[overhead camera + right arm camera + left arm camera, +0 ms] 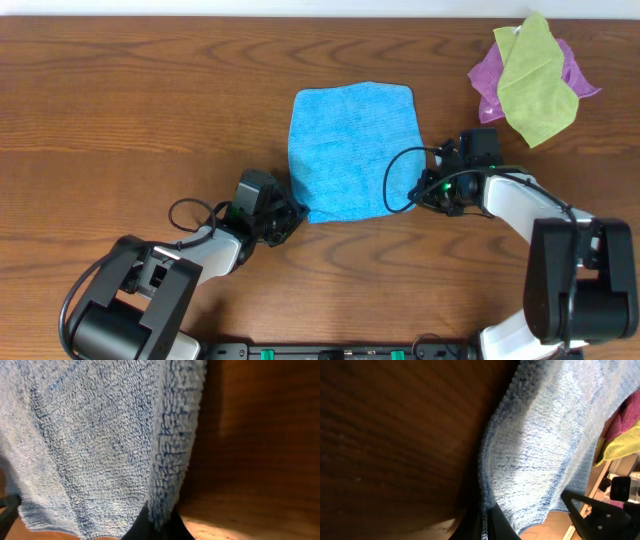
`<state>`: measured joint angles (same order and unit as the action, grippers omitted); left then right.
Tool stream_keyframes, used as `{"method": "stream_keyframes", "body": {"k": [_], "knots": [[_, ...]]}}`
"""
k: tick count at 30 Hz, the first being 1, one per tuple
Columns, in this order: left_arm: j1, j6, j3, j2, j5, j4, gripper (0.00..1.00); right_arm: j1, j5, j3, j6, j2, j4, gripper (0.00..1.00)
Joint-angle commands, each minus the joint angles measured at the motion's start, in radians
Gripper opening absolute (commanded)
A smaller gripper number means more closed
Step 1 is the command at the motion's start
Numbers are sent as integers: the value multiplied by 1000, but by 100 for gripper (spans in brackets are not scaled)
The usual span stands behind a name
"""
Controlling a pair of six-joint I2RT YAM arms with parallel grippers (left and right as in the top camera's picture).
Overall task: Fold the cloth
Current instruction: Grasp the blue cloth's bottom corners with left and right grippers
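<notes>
The left fingers (pixel 501 530) are closed tight on the near left corner of the blue cloth (pixel 350 150). Its hemmed edge runs straight down into the pinch. The right fingers (pixel 135 532) are closed just as tight on the near right corner, and there the edge is gathered into a soft ridge leading away from the grip. Each pair of fingers has only that corner in its hold.

The near edge of the blue cloth runs between the two pairs of fingers. The rest is spread out beyond them in a single layer on the wooden surface (pixel 150 100), roughly square and not yet folded.

Further out, beyond the right fingers and off to their right, a yellow-green cloth (pixel 535 80) lies crumpled on top of a purple cloth (pixel 485 75). This pile sits near the far edge of the surface, well apart from the blue cloth.
</notes>
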<state>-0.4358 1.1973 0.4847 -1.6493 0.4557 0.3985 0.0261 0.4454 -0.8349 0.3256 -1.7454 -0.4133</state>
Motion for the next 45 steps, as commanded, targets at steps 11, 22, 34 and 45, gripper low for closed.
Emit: {"method": "stream_keyframes", "body": {"k": [11, 22, 34, 45], "knots": [[18, -100, -6, -13, 85, 63, 6, 10, -53, 32, -1, 18, -112, 1], [115, -257, -6, -10, 357, 6, 6, 23, -53, 32, -1, 222, -289, 1], [115, -371, -6, 100, 461, -210, 6, 107, -62, 32, 19, 341, -422, 1], [115, -370, 5, 265, 433, -318, 6, 132, -103, 32, 82, 463, -444, 1]]}}
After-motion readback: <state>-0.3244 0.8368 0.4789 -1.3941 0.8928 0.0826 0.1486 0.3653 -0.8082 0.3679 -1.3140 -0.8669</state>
